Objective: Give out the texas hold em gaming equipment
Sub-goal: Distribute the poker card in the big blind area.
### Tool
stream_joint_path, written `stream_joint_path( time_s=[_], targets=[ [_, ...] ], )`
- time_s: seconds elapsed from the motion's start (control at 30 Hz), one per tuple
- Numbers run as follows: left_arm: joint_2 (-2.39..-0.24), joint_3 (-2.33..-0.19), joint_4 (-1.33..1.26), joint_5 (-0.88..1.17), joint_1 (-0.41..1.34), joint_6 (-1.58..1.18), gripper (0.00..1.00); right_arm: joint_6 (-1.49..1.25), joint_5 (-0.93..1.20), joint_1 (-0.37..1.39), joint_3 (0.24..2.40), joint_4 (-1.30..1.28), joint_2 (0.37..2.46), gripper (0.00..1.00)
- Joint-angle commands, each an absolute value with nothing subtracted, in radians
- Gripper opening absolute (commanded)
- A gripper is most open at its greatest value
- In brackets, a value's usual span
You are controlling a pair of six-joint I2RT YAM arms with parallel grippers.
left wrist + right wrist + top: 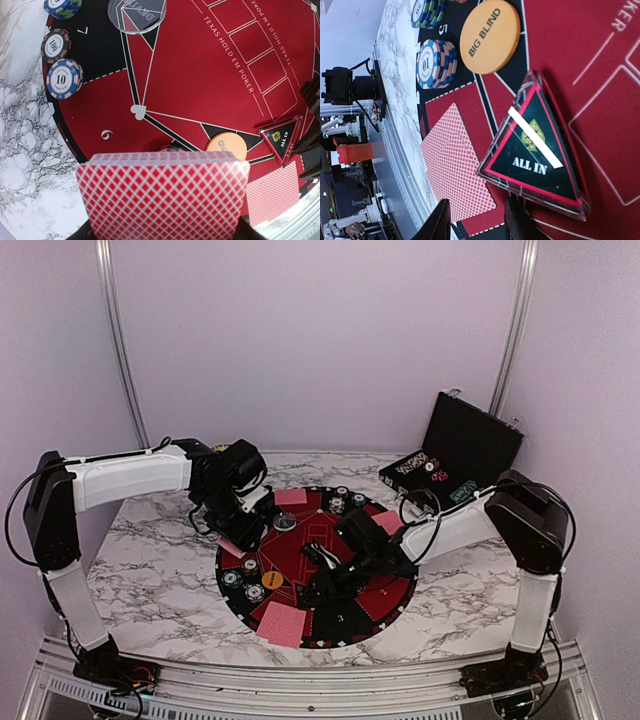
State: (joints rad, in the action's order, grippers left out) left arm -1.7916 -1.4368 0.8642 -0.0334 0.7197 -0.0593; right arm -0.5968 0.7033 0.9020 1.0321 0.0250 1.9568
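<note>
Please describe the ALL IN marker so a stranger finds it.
Find the big round mat. Toward its near edge, beside the orange BIG BLIND disc, lies the ALL IN marker. It alone is a triangle, black with a red border.

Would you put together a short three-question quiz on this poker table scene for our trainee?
1. True or false: the triangular marker reads "BIG BLIND".
2. The blue-and-white chip stack beside the orange disc shows: A) 10 B) 25 C) 500.
3. What does the left gripper hold?
Key: 1 false, it reads "ALL IN"; 2 A; 3 a deck of red-backed cards.
</note>
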Motion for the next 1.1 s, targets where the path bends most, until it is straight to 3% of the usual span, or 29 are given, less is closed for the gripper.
stream_joint_path(
  time_s=[0.0, 0.2, 0.43, 0.6, 1.07],
  targets=[
    [-1.746, -1.434, 0.857, -0.009, 0.715, -0.049, 0.28, -0.575, 0.656, 0.886, 1.064, -0.031, 1.895, 0.37],
    [-1.751, -1.446, 0.858, -0.005, 0.721, -0.047, 0.28, -0.609, 0.668, 0.819, 1.061, 0.021, 1.829, 0.45],
    [-1.77, -1.477, 0.866, -0.005, 0.753, -0.046, 0.28, -0.807, 0.788, 0.695, 1.053, 0.288, 1.847, 0.64],
    [-1.783, -1.499, 0.872, 0.023, 0.777, -0.046, 0.28, -0.876, 0.814, 0.676, 1.127, 0.37, 1.9, 0.72],
    [-1.818, -1.56, 0.887, 0.031, 0.811, -0.037, 0.28, -1.008, 0.882, 0.689, 1.253, 0.494, 2.046, 0.71]
  ],
)
